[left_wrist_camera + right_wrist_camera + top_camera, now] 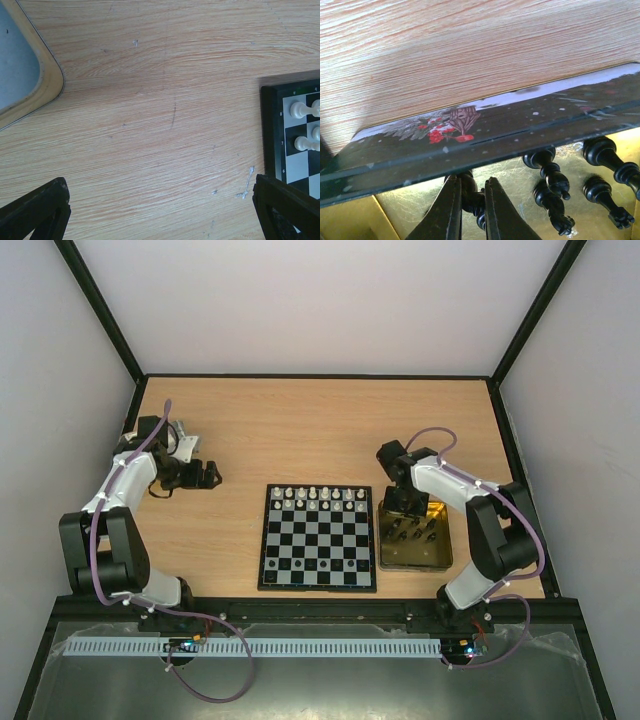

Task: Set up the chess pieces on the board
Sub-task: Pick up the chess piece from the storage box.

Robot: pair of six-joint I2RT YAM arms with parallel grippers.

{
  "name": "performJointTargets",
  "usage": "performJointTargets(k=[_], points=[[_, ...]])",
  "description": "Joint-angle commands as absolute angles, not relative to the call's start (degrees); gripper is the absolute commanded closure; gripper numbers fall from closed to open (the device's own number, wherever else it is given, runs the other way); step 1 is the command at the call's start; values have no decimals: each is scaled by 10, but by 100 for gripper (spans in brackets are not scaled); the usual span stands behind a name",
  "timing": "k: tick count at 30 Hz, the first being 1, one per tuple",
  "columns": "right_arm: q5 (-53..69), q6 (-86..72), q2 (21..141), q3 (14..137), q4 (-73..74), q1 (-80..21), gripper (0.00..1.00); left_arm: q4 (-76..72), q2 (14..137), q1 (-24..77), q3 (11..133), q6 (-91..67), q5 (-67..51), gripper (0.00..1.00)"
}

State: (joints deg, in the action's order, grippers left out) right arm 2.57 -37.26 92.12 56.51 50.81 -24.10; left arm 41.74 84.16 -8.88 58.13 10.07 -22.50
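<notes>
Two hands: right hand [471, 189] seemingly pinches a black piece [472, 199]; left hand [160, 202] wide open, empty; board [272, 130] reads 8, 7, 6.

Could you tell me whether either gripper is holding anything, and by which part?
The right gripper pinches a black chess piece around its middle, in the tin; the left gripper holds nothing.

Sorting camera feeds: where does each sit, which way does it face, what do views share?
Top external: overhead from the near side, looking down on table, board and gold tin; both arms show.
Left wrist: looks down on table and board corner with white pieces; left jaws apart.
Right wrist: just above the tin, looking down over its rim; right jaws closed on a black piece.
Shared: board in top and left; tin in top and right.
</notes>
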Motion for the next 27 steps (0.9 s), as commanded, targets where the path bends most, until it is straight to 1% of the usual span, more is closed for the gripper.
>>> performJointTargets(k=[1, 15, 20, 27], points=[[26, -382, 936, 576, 511, -236, 93, 430, 849, -85, 591, 107, -234, 1], [53, -385, 940, 570, 503, -236, 89, 430, 853, -85, 591, 108, -233, 1], [58, -384, 932, 563, 502, -236, 94, 429, 854, -85, 592, 107, -234, 1], [55, -382, 913, 563, 513, -236, 95, 428, 855, -83, 591, 107, -233, 1]])
